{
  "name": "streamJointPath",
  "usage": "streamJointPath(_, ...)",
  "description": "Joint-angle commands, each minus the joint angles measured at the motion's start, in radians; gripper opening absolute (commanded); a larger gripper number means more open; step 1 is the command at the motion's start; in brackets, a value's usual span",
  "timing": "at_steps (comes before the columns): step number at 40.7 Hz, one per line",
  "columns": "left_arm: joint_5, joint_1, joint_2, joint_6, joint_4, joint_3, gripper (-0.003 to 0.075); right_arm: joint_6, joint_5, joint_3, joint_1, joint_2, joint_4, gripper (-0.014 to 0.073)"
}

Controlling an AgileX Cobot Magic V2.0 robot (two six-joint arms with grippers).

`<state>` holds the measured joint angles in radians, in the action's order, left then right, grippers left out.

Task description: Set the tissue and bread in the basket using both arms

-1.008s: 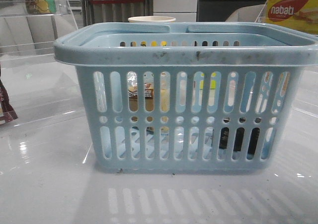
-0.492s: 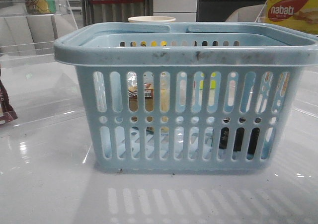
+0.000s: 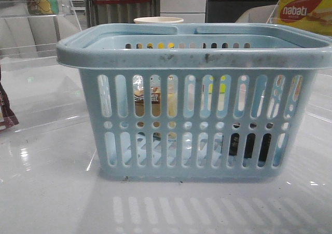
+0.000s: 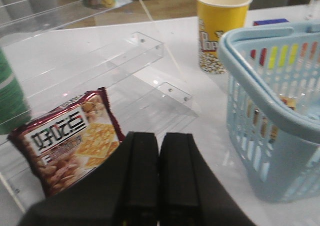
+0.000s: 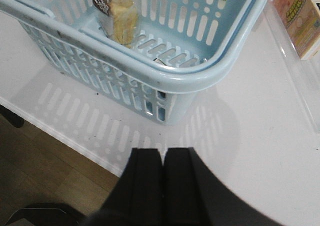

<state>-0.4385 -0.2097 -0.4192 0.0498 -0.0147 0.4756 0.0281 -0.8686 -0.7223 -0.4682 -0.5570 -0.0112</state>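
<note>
Both the left gripper (image 4: pixel 159 178) and right gripper (image 5: pixel 163 186) have their jaws pressed together, holding nothing. The basket (image 3: pixel 197 57) stands on the white table (image 3: pixel 52 203), with the bread (image 5: pixel 120 13) and dark tissue (image 3: pixel 249 147) inside. A snack packet (image 4: pixel 70 138) lies near the left gripper; beyond stand a paper cup (image 4: pixel 220 28) and nabati box (image 3: pixel 305 11).

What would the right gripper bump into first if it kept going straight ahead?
Probably the basket: its near corner lies straight beyond the shut right gripper, with bare table between. Depth is uncertain.
</note>
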Motion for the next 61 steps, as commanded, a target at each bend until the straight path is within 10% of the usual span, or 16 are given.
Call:
streamJointPath(1, 0.168, 0.078, 0.098, -0.009, -0.057, -0.089, 0.0093, 0.004, 0.063, -0.028, -0.001, 0.000, -0.016, 0.0028)
streamJointPath(21, 0.478, 0.228, 0.440, -0.007, -0.095, -0.485, 0.0093, 0.004, 0.060, -0.028, -0.001, 0.000, -0.016, 0.0028)
streamJointPath(61, 0.507, 0.139, 0.442, -0.002, -0.017, -0.488, 0.0093, 0.004, 0.060, -0.028, -0.001, 0.000, -0.016, 0.0028)
